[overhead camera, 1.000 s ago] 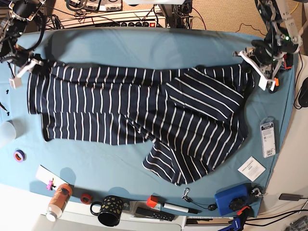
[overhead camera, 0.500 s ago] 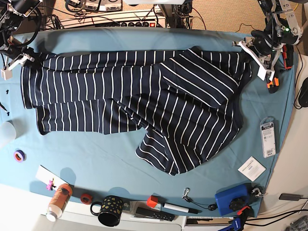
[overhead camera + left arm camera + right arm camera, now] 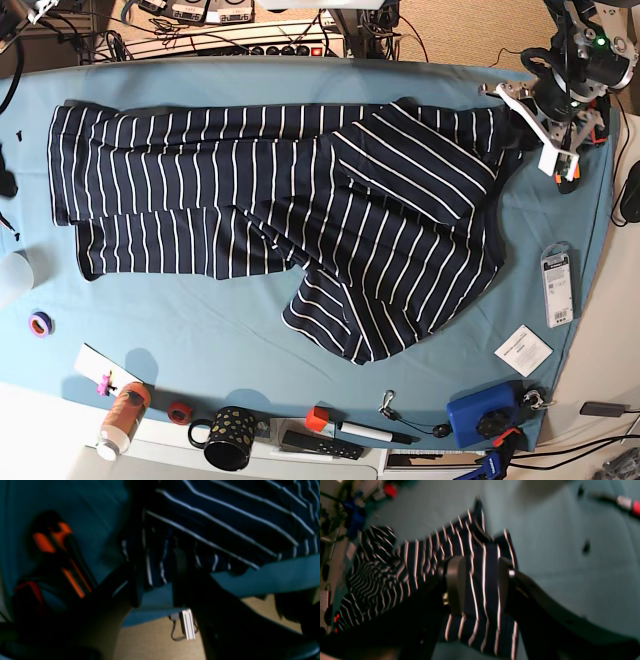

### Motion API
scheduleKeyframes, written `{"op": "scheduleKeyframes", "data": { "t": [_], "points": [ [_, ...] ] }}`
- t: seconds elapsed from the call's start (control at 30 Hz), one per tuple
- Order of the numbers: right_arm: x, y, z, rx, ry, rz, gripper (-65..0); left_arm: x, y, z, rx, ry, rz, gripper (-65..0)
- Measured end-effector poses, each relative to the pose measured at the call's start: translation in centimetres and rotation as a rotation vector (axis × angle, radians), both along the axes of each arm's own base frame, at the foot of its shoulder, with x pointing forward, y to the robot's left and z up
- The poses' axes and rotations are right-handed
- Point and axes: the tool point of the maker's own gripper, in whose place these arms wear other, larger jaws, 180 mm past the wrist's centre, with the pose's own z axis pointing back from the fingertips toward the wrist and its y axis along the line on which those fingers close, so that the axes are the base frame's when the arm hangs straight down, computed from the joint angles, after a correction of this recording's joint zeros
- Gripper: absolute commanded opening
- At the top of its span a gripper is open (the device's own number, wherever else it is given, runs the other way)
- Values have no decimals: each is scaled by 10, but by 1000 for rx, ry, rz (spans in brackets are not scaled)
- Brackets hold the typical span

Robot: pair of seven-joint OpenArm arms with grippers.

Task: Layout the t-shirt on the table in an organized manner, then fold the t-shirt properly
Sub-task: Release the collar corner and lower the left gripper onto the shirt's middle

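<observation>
Both jaws are part open and raised well above the t-shirt (image 3: 290, 215) on the tabletop (image 3: 300, 80), no fabric between them.

Clutter I can see from the base view, near edge first:
- black mug (image 3: 228, 437) with pale dots, upright
- bottle (image 3: 122, 418), orange, white cap, lying down
- red ring (image 3: 179, 411), between bottle and mug
- purple tape roll (image 3: 40, 323), left side
- marker (image 3: 358, 430), red-capped, beside a black remote (image 3: 318, 445)
- blue box (image 3: 485, 412), near right corner
- white card (image 3: 522, 350), just above the box
- grey packet (image 3: 556, 285), right edge
- power strip (image 3: 280, 47), behind the far edge
</observation>
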Motion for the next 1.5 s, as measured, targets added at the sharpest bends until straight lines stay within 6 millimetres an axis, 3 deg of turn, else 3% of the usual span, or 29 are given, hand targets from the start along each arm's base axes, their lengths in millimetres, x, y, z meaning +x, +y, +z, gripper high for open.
{"op": "scheduleKeyframes", "data": {
  "t": [0.1,0.2,0.27,0.43,0.57,0.7,0.77,0.97,1.1,1.37,1.47,1.5],
  "points": [
    [13,-10,19,-51,-29,-12,-427,-1,4,0,29,3,5,-458],
    [14,-30,8,-167,82,-68,-437,2,3,2,25,-17,6,-458],
    [26,-40,-1,-262,133,-100,-456,4,3,4,22,-31,7,-458],
    [83,-5,-7,-402,113,46,-456,5,3,6,20,-42,8,-458],
    [106,3,-26,-522,219,50,-456,5,3,5,20,-42,9,-458],
    [128,32,-37,-535,189,110,-456,6,3,6,20,-43,9,-458],
    [130,43,-52,-525,210,100,-456,6,3,6,20,-44,9,-458],
    [127,40,-89,-511,264,24,-456,9,3,9,17,-72,11,-458],
    [114,40,-130,-413,353,9,-456,10,3,9,16,-73,11,-458],
    [131,49,-126,-376,304,44,-468,24,2,25,-5,-187,22,-459],
    [132,45,-125,-392,310,26,-630,36,2,37,-13,-259,26,-468],
    [131,44,-126,-404,316,27,-650,41,2,39,-15,-274,28,-475]
  ]
}}
